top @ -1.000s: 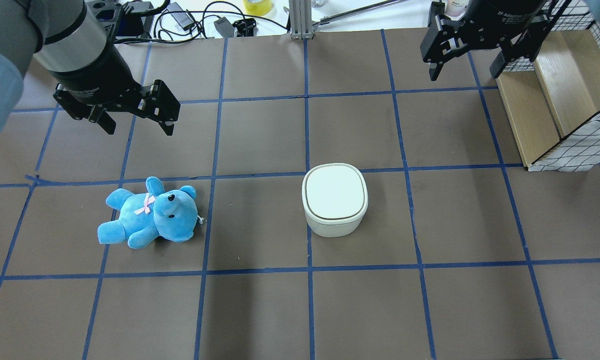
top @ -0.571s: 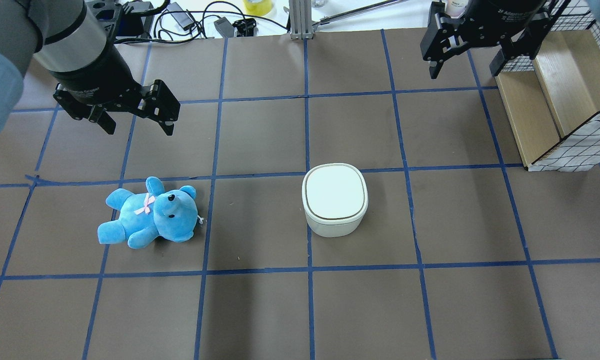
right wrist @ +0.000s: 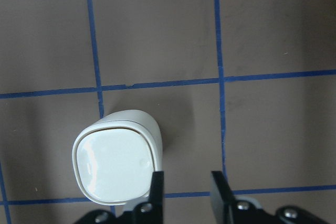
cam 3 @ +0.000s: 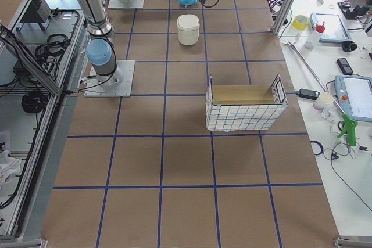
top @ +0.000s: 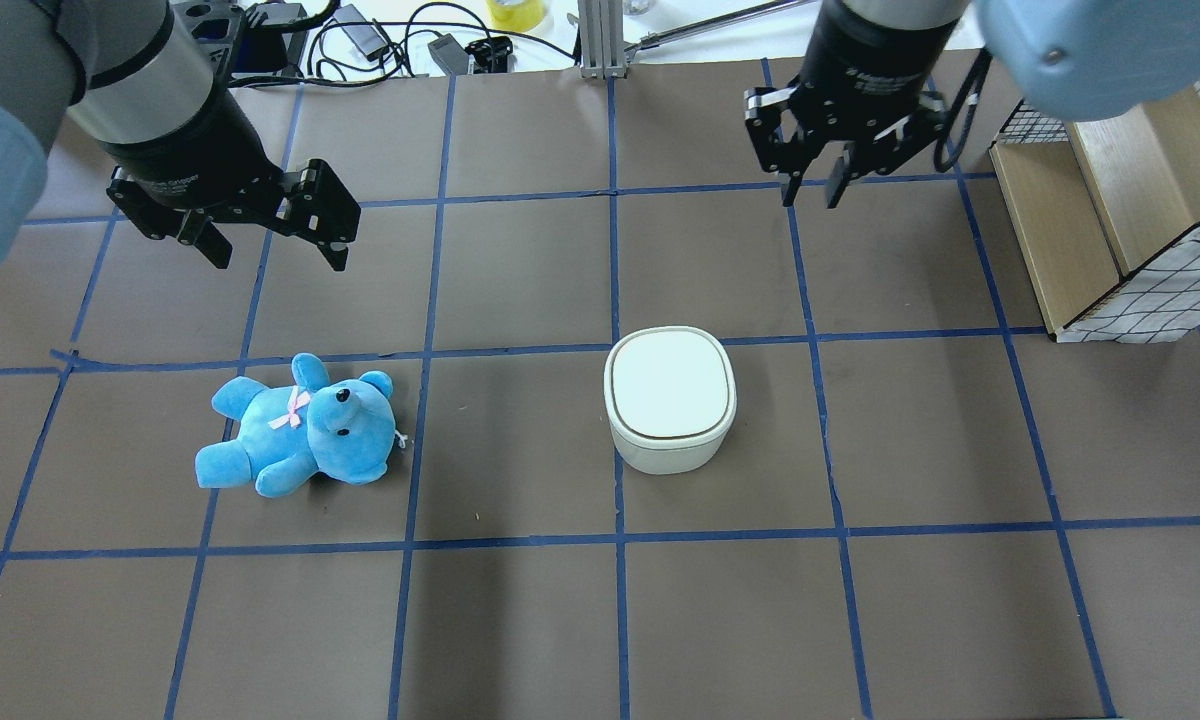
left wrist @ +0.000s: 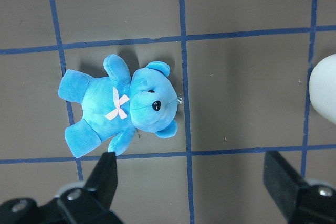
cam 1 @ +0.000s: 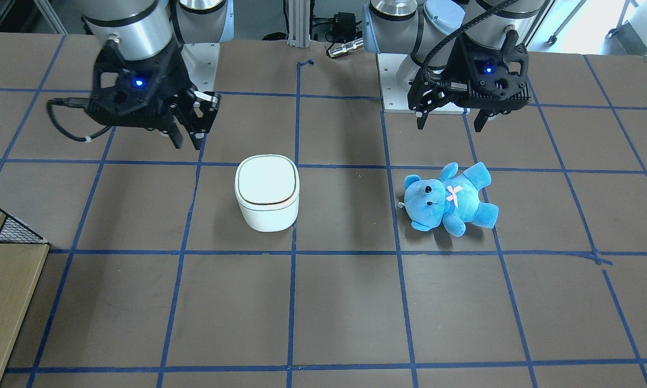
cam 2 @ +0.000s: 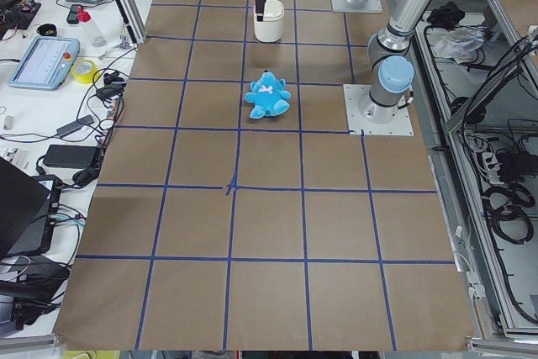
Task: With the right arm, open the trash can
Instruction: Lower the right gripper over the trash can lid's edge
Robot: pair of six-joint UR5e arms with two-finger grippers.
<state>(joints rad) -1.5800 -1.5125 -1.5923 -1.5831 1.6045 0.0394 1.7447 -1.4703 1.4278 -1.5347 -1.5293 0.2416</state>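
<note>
Within the last second the right gripper (top: 810,192) has swung in from over the wire-sided wooden crate (top: 1110,215) toward the table's middle. Its fingers have drawn from a wide spread to a narrow, empty gap, so it is probably lining up on the trash can (top: 670,400), which stands near the centre with its lid shut, untouched. The left gripper (top: 278,255) hangs spread wide and empty near the blue teddy bear (top: 300,430), and the brown table (top: 520,620) is taped in blue squares, with cables and what looks like a yellow tape roll (top: 516,12) beyond its far edge.

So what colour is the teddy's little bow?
Pale pink bow on the blue teddy; clearest in left wrist view.
</note>
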